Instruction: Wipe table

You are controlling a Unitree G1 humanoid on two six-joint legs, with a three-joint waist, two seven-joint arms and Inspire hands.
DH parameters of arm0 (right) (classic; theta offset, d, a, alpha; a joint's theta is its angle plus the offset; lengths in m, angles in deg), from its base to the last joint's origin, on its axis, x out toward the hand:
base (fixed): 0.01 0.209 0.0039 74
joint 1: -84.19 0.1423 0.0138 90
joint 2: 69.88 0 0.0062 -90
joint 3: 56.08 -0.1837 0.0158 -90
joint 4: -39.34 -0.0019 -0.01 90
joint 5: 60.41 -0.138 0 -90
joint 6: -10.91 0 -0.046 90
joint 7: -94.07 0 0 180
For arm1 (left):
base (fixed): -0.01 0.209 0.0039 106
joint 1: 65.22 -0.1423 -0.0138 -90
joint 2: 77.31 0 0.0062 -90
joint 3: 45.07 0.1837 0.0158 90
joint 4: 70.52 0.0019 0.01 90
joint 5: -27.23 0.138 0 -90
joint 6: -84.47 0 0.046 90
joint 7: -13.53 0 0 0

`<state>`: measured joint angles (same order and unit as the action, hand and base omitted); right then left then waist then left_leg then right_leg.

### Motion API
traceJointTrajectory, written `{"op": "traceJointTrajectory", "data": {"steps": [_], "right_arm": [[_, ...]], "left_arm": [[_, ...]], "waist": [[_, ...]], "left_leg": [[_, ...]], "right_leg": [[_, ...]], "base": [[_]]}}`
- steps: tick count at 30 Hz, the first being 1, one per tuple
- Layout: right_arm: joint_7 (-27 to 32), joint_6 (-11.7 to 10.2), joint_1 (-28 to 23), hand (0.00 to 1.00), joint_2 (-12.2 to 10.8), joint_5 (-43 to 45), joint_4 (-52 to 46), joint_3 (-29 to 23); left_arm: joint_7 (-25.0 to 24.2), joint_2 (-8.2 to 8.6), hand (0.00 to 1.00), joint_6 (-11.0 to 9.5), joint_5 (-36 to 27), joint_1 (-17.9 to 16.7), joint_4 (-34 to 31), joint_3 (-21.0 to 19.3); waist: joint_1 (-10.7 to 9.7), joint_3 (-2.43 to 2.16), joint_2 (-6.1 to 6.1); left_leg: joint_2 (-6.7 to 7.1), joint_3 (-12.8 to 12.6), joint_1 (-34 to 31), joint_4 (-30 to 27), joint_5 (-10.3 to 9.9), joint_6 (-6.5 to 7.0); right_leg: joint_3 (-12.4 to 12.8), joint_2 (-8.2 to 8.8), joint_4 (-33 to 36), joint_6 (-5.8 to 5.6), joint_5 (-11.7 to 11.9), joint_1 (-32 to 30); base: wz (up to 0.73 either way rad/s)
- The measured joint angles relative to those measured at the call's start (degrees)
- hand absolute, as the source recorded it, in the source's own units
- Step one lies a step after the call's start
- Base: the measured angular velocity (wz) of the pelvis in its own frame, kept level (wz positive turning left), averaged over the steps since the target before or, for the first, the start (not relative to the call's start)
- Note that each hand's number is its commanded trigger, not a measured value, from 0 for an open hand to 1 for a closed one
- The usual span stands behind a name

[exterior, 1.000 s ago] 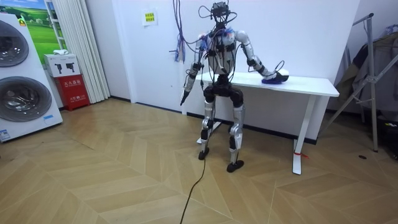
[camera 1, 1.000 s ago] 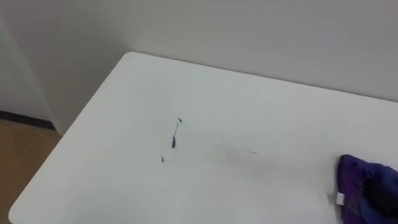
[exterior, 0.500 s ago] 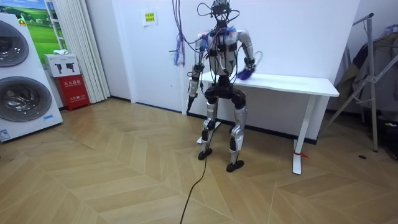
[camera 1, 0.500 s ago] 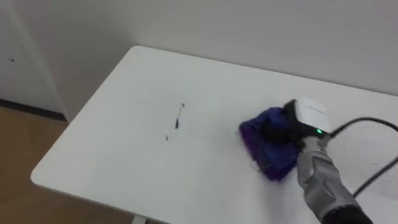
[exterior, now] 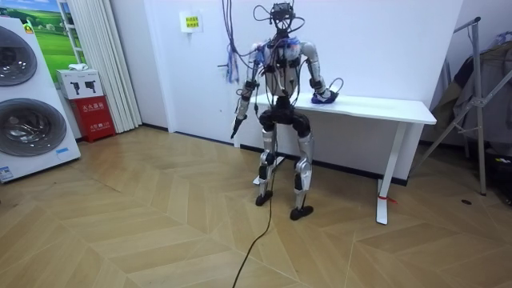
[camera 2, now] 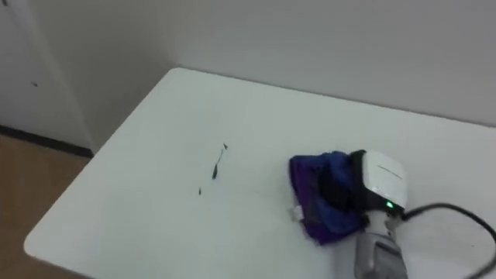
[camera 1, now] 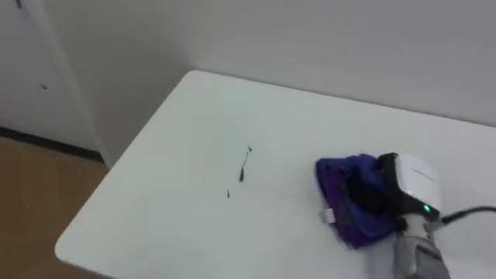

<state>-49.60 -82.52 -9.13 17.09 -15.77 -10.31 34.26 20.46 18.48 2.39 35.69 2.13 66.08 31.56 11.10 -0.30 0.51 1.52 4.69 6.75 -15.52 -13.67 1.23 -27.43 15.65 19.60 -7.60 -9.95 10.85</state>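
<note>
one hand, the left hand [exterior: 238, 120], is hanging at the robot's side on the room view's left, taking no part in the work (whether it is clenched or loose i cannot tell). the robot is standing at one end of the white table [camera 1: 155, 186], which is sitting against the wall. going rightward over the top, a few small dark marks [camera 1: 243, 167] are lying untouched on the bare surface, a thin streak with specks above and below it. further right, apart from them, the purple cloth [camera 1: 337, 182] is sitting bunched on the tabletop. the right hand [camera 1: 370, 198] is bearing down on it, fingers curling into the folds and gripping them, so that the cloth should go with the palm rather than slip free. the arm is reaching in from the lower right, probably so that a leftward sweep would carry the cloth over the marks.
</note>
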Motion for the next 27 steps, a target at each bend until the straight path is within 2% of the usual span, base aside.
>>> {"op": "traceJointTrajectory", "data": {"steps": [2, 3, 4, 5, 6, 7, 8, 9, 10, 11, 12, 13, 14, 15, 16, 17, 18, 19, 20, 21, 22, 23, 24, 25, 26, 27], "right_arm": [[0.20, 0.58, -0.26, 1.00, 0.59, -2.66, -0.02, 0.41], [0.02, 2.34, 0.80, 1.00, 0.43, -3.37, -0.63, 1.87], [-0.31, 4.59, 2.11, 1.00, -0.01, -3.37, -0.74, 3.13], [-0.75, 5.62, 2.75, 1.00, -0.50, -3.38, -0.67, 3.53], [-1.74, 7.82, 4.11, 1.00, -1.34, -3.30, -0.80, 4.52], [-3.38, 10.01, 6.36, 1.00, -1.90, -2.39, -1.00, 6.12], [-4.38, 10.92, 7.82, 1.00, -1.87, -1.44, -1.23, 7.17], [-6.54, 12.05, 10.58, 1.00, -2.99, -0.67, -2.28, 9.77], [-8.13, 12.25, 13.18, 1.00, -4.18, 0.38, -3.01, 12.23], [-8.82, 12.07, 14.73, 1.00, -4.57, 0.53, -3.02, 13.78], [-10.15, 10.92, 17.38, 1.00, -4.83, 0.78, -2.94, 15.16], [-11.69, 9.51, 19.36, 1.00, -4.82, 2.18, -2.74, 15.29], [-12.36, 8.82, 20.04, 1.00, -4.81, 3.08, -2.75, 15.26], [-13.43, 7.52, 20.61, 1.00, -4.74, 3.55, -2.88, 15.24], [-13.83, 6.38, 19.61, 1.00, -4.01, 3.65, -3.24, 14.77], [-13.96, 5.80, 18.74, 1.00, -3.67, 3.69, -4.06, 13.71], [-14.01, 5.18, 15.55, 1.00, -2.80, 3.87, -5.90, 11.42], [-13.62, 4.10, 11.76, 1.00, -1.03, 3.94, -6.84, 9.13], [-13.16, 3.35, 10.00, 1.00, -0.13, 3.95, -7.00, 7.35], [-11.92, 2.35, 6.41, 1.00, 1.24, 3.82, -7.18, 3.20], [-10.97, 2.20, 3.37, 1.00, 2.48, 3.36, -7.29, -0.30], [-10.69, 2.20, 2.24, 1.00, 3.23, 2.82, -7.28, -1.58], [-10.20, 2.20, 0.30, 1.00, 4.40, 2.04, -7.15, -4.55], [-9.93, 2.17, -0.84, 1.00, 5.48, 1.35, -7.04, -6.18], [-9.83, 2.18, -0.92, 1.00, 5.70, 0.59, -6.87, -6.64], [-9.82, 2.30, -0.37, 1.00, 5.62, 0.26, -6.70, -7.23]], "left_arm": [[0.66, 0.02, 0.00, -0.65, 0.07, 1.37, -0.16, 0.66], [1.64, -0.01, 0.00, -1.11, 0.00, 1.92, -0.13, 1.79], [1.93, -0.18, 0.00, -1.60, 0.00, 2.56, -0.01, 2.60], [2.23, -0.18, 0.00, -1.80, 0.00, 3.06, 0.10, 3.00], [2.78, -0.26, 0.00, -2.36, -0.13, 4.24, 0.36, 3.98], [2.70, -0.60, 0.00, -3.27, -0.01, 5.84, 1.52, 5.04], [2.59, -0.69, 0.00, -3.51, -0.01, 6.61, 2.28, 5.20], [2.54, -0.73, 0.00, -3.49, -0.56, 7.58, 3.11, 5.61], [2.52, -0.99, 0.00, -3.57, -1.50, 8.53, 3.06, 6.17], [2.45, -1.26, 0.00, -3.57, -2.28, 9.38, 3.10, 6.92], [2.24, -1.81, 0.00, -3.65, -3.44, 10.94, 3.14, 7.93], [2.02, -2.02, 0.00, -4.32, -3.98, 12.04, 3.19, 7.84], [1.95, -2.08, 0.00, -4.64, -4.37, 12.09, 3.08, 7.76], [1.51, -2.35, 0.00, -4.77, -5.37, 11.47, 2.91, 7.33], [1.13, -2.04, 0.00, -4.66, -6.70, 10.51, 2.85, 7.12], [0.79, -1.80, 0.00, -4.68, -6.83, 9.59, 2.74, 6.84], [0.26, -1.52, 0.00, -4.63, -6.65, 7.27, 2.41, 6.35], [-0.20, -1.20, 0.00, -4.48, -6.56, 4.74, 2.19, 6.10], [-0.51, -0.94, 0.00, -4.35, -5.93, 3.52, 2.17, 5.44], [-1.16, -0.87, 0.00, -4.04, -3.57, 1.37, 2.16, 3.72], [-1.23, -0.81, 0.00, -3.98, -3.04, -0.63, 2.16, 1.71], [-1.28, -0.77, 0.00, -3.81, -3.08, -1.33, 2.16, 0.91], [-1.35, -0.83, 0.00, -3.18, -3.07, -1.83, 2.17, -0.35], [-1.36, -0.91, 0.00, -3.11, -3.17, -1.93, 2.18, -0.82], [-1.36, -0.89, 0.00, -3.14, -3.19, -1.87, 2.20, -0.85], [-1.35, -0.72, 0.00, -3.18, -3.20, -1.90, 2.28, -0.86]], "waist": [[0.14, -0.01, -0.07], [1.41, -0.02, -0.29], [2.11, 0.00, -0.60], [2.60, -0.01, -0.61], [4.49, -0.01, -0.64], [6.47, 0.02, -0.62], [7.02, 0.10, -0.51], [7.74, 0.27, -0.28], [8.00, 0.58, 0.28], [8.10, 0.92, 0.78], [8.26, 1.69, 1.81], [9.15, 2.02, 2.77], [9.57, 1.90, 3.10], [9.74, 1.77, 3.48], [9.02, 1.31, 2.09], [8.21, 1.19, 1.86], [6.39, 0.69, 2.32], [3.99, 0.61, 2.31], [2.68, 0.78, 2.76], [0.54, 0.50, 2.48], [-1.00, 0.28, 2.57], [-1.51, 0.29, 2.37], [-2.55, 0.26, 2.10], [-3.06, 0.04, 1.63], [-2.97, -0.01, 1.29], [-2.75, 0.01, 0.37]], "left_leg": [[-0.27, -0.91, 0.13, -1.12, -0.82, 0.53], [-0.80, -2.39, 0.31, -1.39, -1.21, 0.59], [-1.83, -2.99, -0.23, -2.45, -1.84, 0.54], [-2.40, -3.07, -0.46, -2.79, -1.95, 0.37], [-3.53, -3.56, -1.16, -3.69, -2.31, -0.25], [-4.92, -3.91, -2.09, -4.44, -2.61, -1.26], [-5.62, -3.88, -2.61, -4.61, -2.55, -1.82], [-7.10, -3.51, -3.57, -4.55, -2.24, -3.18], [-8.35, -2.27, -4.76, -4.40, -1.73, -4.67], [-8.92, -1.54, -5.64, -4.31, -1.37, -5.49], [-10.15, 0.18, -7.15, -3.88, -0.43, -7.33], [-11.74, 0.82, -7.83, -2.86, 0.64, -9.38], [-12.70, 1.02, -8.06, -2.30, 1.01, -10.49], [-14.77, 0.96, -8.26, -1.99, 1.24, -13.17], [-18.29, -0.27, -8.29, -1.75, 2.39, -14.40], [-19.76, -1.86, -8.33, -1.53, 3.51, -13.89], [-20.95, -6.20, -8.81, -1.03, 6.39, -12.21], [-20.74, -9.59, -9.00, -1.08, 8.37, -11.54], [-20.40, -11.29, -8.98, -1.40, 8.57, -11.58], [-18.82, -13.99, -8.81, -1.89, 8.56, -11.58], [-17.02, -15.35, -7.97, -1.89, 8.28, -11.14], [-16.22, -15.68, -7.51, -1.94, 7.88, -10.52], [-14.67, -15.53, -7.12, -2.08, 7.27, -9.54], [-13.43, -15.51, -6.92, -2.12, 6.63, -8.88], [-12.84, -15.40, -6.59, -2.07, 6.14, -8.51], [-12.41, -15.40, -5.54, -1.58, 5.36, -8.42]], "right_leg": [[-0.37, 0.75, 1.54, -0.08, 0.12, -0.43], [0.00, 1.27, 2.66, -0.04, 0.21, -1.47], [0.37, 1.37, 4.45, 0.37, 0.45, -2.62], [0.85, 1.63, 6.46, 1.00, 0.27, -3.45], [2.18, 3.03, 10.69, 1.75, -0.84, -5.39], [4.13, 4.19, 12.08, 1.35, -1.52, -6.94], [4.44, 4.88, 11.76, 1.32, -1.64, -7.19], [5.80, 5.71, 9.90, 1.30, -1.61, -7.63], [6.27, 6.22, 6.68, 0.81, -1.24, -7.58], [6.31, 6.33, 4.63, 0.47, -0.94, -7.42], [6.15, 6.27, 0.54, 0.56, 0.05, -7.14], [6.31, 5.31, -2.35, 0.55, 1.70, -7.55], [6.29, 4.83, -3.07, 0.57, 2.47, -8.13], [4.67, 3.58, -1.25, -2.33, 3.58, -9.48], [3.31, 0.90, 2.04, -2.92, 0.28, -9.74], [2.46, -0.02, 3.03, -2.02, -0.96, -9.67], [0.85, -0.67, 4.23, -1.39, -3.33, -9.44], [-0.33, -1.24, 3.52, -0.83, -4.34, -8.07], [-1.07, -1.74, 2.62, -0.66, -4.43, -7.13], [-2.03, -2.28, 0.88, -0.34, -4.43, -5.62], [-1.98, -2.70, -0.97, -0.01, -4.23, -4.25], [-2.27, -2.83, -1.68, 0.24, -4.07, -3.61], [-2.64, -2.94, -2.39, 0.40, -3.97, -2.85], [-2.62, -3.08, -2.96, 0.63, -3.81, -2.54], [-2.32, -3.14, -3.09, 0.74, -3.73, -2.54], [-1.20, -3.64, -3.44, 0.83, -3.55, -2.40]], "base": [[-0.36], [-0.53], [-0.49], [-0.29], [-0.36], [-0.38], [-0.31], [0.00], [0.11], [0.39], [0.50], [0.44], [0.23], [0.18], [0.31], [0.58], [0.81], [0.81], [0.80], [0.60], [0.45], [0.24], [0.14], [0.08], [-0.13], [-0.50]]}}
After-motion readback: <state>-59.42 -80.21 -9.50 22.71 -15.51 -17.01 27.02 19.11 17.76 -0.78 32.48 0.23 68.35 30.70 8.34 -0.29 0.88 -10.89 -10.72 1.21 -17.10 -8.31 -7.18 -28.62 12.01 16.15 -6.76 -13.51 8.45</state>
